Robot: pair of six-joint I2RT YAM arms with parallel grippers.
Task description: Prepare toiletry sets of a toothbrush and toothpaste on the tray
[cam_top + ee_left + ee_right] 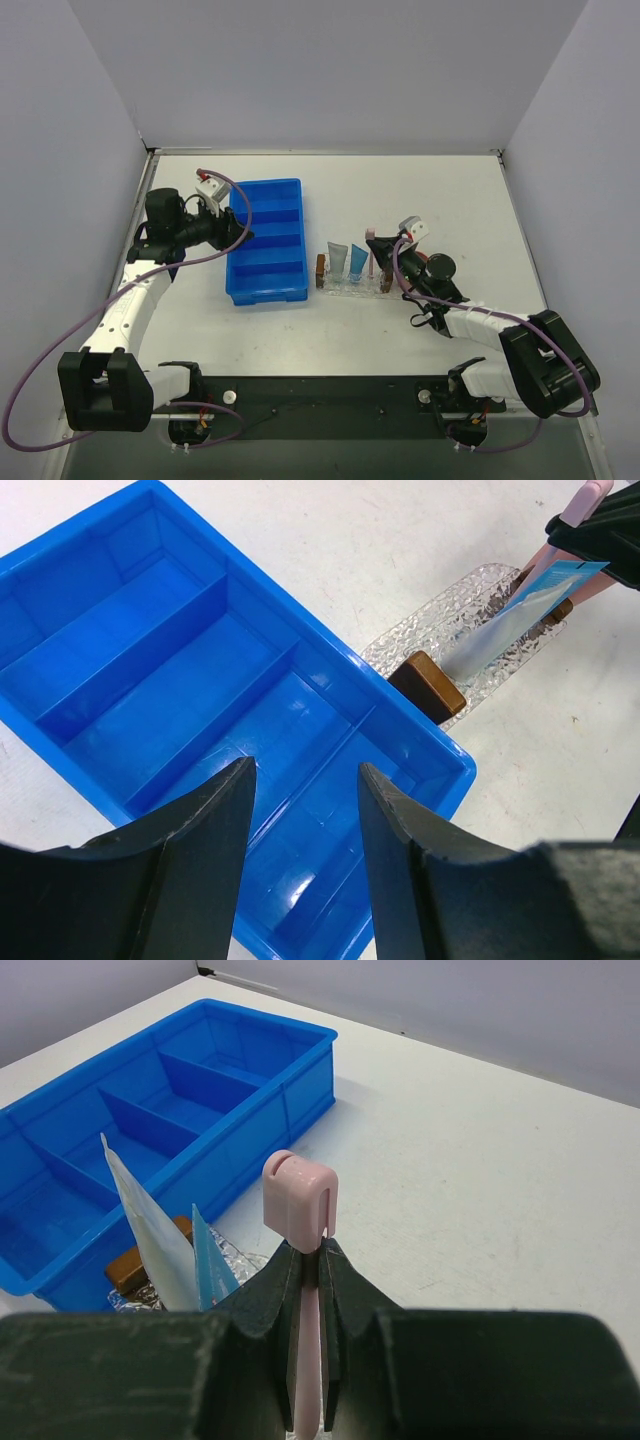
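Toothbrush: the thin pink toothbrush (298,1200) is standing upright, pinched in the right tool (308,1260), at the right end of the tray (352,291), just beside the bright blue tube (358,262)
Right tool: its jaws are pressing flat on the handle just below the capped head, with nothing else in them
Left tool: the left tool (305,772) is hanging about half open over the blue bin (150,660), carrying nothing
Toothpaste: the pale grey tube (337,260) and the bright blue tube are leaning side by side in the tray, between its brown blocks (427,685)
Handling: the toothbrush is looking light, stiff and smooth, so it is likely pivoting easily in a narrow pinch; the tubes are looking soft and light, liable to topple at a nudge
Where to hold: the mid handle is seeming the better place for steadiness; the present grip near the head is leaving a long free end
Hidden: the right tool is covering part of the handle in its own wrist view, and though the top view shows the handle running down toward the tray, I cannot tell whether its tip is touching the tray or the surface; the clear tray's rim is hard to make out from above
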